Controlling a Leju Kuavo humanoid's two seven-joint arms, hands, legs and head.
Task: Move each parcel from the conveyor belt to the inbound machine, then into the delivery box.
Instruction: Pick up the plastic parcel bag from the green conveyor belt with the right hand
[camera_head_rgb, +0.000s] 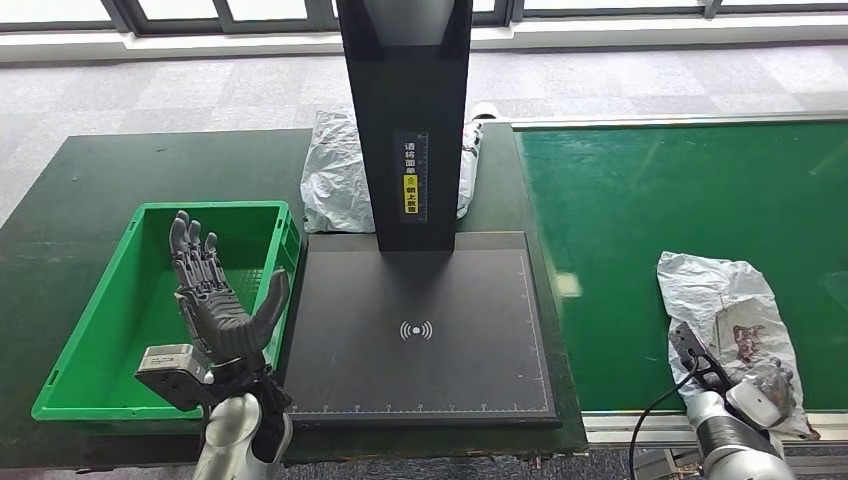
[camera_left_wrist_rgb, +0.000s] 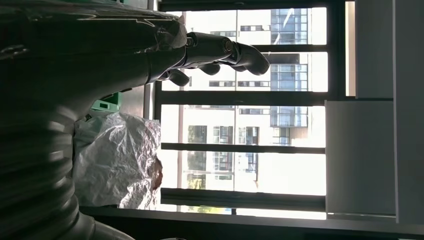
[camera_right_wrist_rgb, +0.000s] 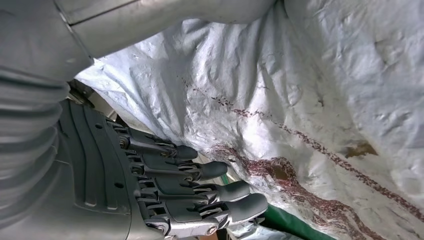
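A crumpled white parcel (camera_head_rgb: 722, 300) with reddish stains lies on the green conveyor belt (camera_head_rgb: 660, 220) at the right. My right hand (camera_head_rgb: 752, 388) is at its near edge. In the right wrist view the parcel's wrap (camera_right_wrist_rgb: 300, 100) runs between the grey thumb (camera_right_wrist_rgb: 165, 20) and the curled dark fingers (camera_right_wrist_rgb: 200, 187), so the hand grips it. My left hand (camera_head_rgb: 215, 300) is raised over the green delivery box (camera_head_rgb: 70, 375), palm up and fingers spread, holding nothing. The black inbound machine's plate (camera_head_rgb: 420, 330) lies between the box and the belt.
A second white parcel (camera_head_rgb: 335, 175) lies behind the machine's black column (camera_head_rgb: 410, 120), and the left wrist view shows that parcel (camera_left_wrist_rgb: 120, 160) against bright windows. A metal rail borders the belt's near edge (camera_head_rgb: 640, 425). The green box has nothing in it.
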